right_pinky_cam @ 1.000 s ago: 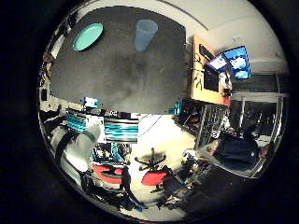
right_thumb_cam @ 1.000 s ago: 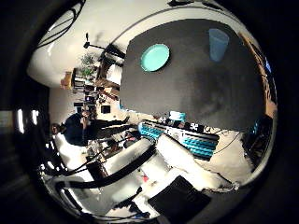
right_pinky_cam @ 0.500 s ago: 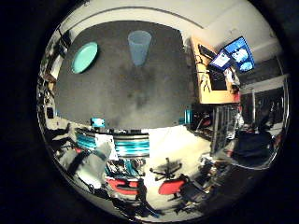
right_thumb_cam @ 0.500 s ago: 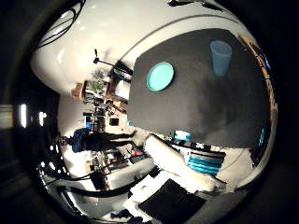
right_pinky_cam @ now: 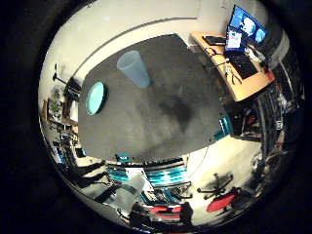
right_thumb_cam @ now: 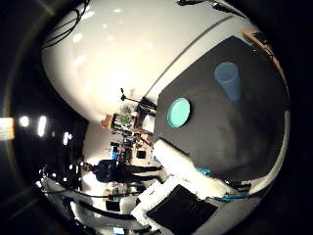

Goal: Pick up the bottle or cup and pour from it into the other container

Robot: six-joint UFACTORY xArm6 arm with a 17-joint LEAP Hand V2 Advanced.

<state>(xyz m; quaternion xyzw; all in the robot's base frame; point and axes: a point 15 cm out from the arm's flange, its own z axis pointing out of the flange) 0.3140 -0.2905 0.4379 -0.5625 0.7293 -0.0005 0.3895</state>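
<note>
A pale blue translucent cup stands upright near the far edge of a dark table. A teal bowl sits on the same table, well apart from the cup and close to another edge. Both look small and lie far below the palm. White and black parts of my hand show at the edge of the thumb side view, away from both objects. Nothing is in the hand's grasp that I can see.
A wooden desk with monitors and a laptop stands beside the table. Teal bins and red chairs are on the floor past the table's near edge. A white wall runs behind the table.
Both views have turned and shifted, so the camera has moved over the table. The cup and the bowl keep their places on the table.
</note>
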